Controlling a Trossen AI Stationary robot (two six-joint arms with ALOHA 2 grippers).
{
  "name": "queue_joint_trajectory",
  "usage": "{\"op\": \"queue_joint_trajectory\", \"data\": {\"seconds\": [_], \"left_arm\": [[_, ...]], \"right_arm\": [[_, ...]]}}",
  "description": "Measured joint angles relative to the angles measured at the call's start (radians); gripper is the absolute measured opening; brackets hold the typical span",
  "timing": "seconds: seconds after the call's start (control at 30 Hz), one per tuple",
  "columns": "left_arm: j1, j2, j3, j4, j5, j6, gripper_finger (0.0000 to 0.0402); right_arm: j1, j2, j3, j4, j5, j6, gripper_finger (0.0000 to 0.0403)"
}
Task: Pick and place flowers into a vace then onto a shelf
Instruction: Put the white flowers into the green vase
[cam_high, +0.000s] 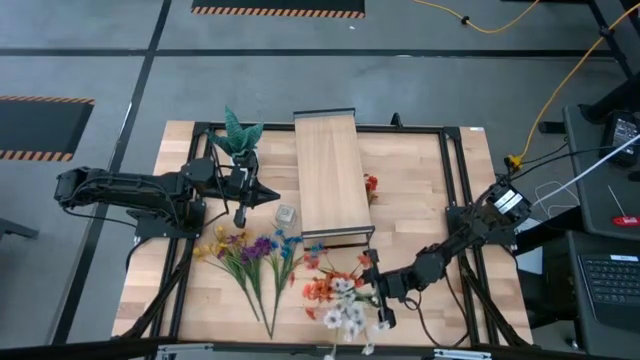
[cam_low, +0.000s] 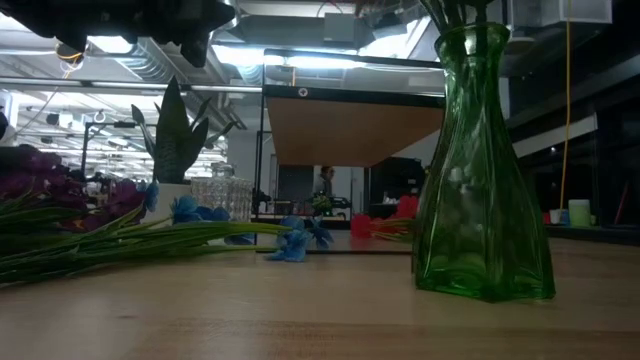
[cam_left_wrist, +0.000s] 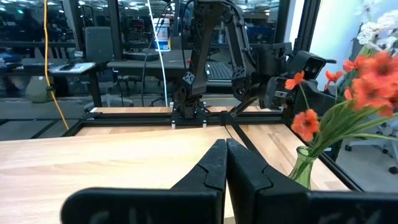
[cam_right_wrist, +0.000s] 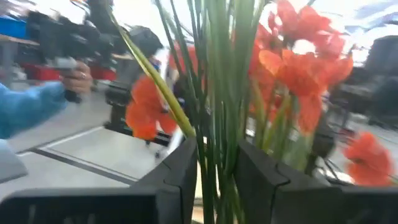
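Right gripper (cam_right_wrist: 214, 171), fingers slightly apart around thin green stems of red-orange and white artificial flowers (cam_high: 335, 295) standing in the green glass vase (cam_low: 480, 170) just in front of the pale wood plank shelf (cam_high: 330, 175); advise releasing only once stems sit deep and upright.

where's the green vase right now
In the low view the green glass vase stands upright on the tabletop at the right. Flower stems rise from its neck, and the right gripper is partly open around them.
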Motion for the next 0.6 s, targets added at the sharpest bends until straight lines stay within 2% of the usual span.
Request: {"op": "queue_joint_trajectory", "data": {"seconds": [0.2,0.3,0.6], "left_arm": [[0.0,0.0,0.0,-0.002,0.0,0.0,0.0003],[0.0,0.0,0.0,-0.002,0.0,0.0,0.0003],[0.0,0.0,0.0,-0.003,0.0,0.001,0.0003]], "right_arm": [[0.013,-0.001,0.0,-0.064,0.207,-0.002,0.0111],[0.012,-0.001,0.0,-0.065,0.239,-0.002,0.0111],[0.013,-0.001,0.0,-0.085,0.239,0.0,0.0105]]}}
